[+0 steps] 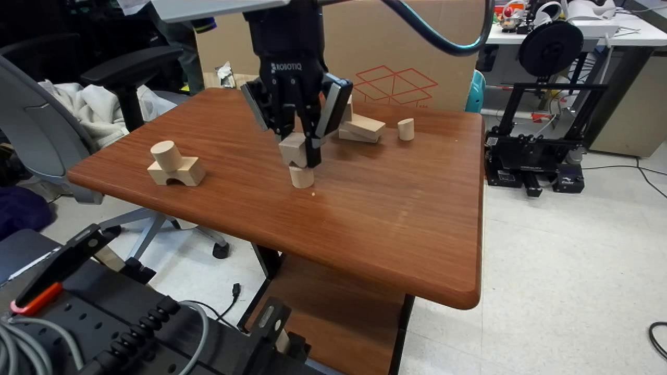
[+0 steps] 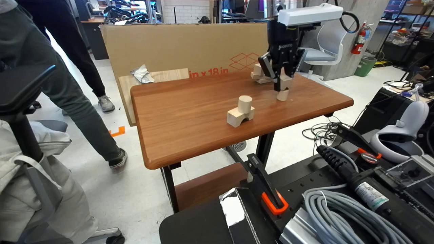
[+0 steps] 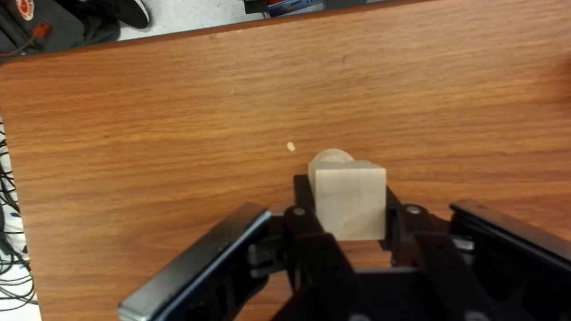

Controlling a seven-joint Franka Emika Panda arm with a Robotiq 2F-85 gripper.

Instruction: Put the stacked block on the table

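Closest to the wrist camera is the claw point(image 3: 349, 196), its two fingertips against opposite sides of the small wooden block point(image 3: 350, 207); it looks clamped on it. The block is held just above a round wooden peg point(image 1: 302, 178); whether it touches the peg's top, I cannot tell. It should be light, stiff and hard to damage, with smooth bare faces that could slide if the squeeze is slack. Its flat, parallel sides are the place to take hold, and that is where the tips are. In an exterior view one tip reaches about as low as the peg's top, so the narrow peg might be knocked; a straight lift before any sideways move seems wise. Beneath lies the table point(image 3: 156, 133), whose glossy top may let the block skid on landing. Past its edge are the floor point(image 3: 192, 15) and a dark shoe point(image 3: 129, 11).
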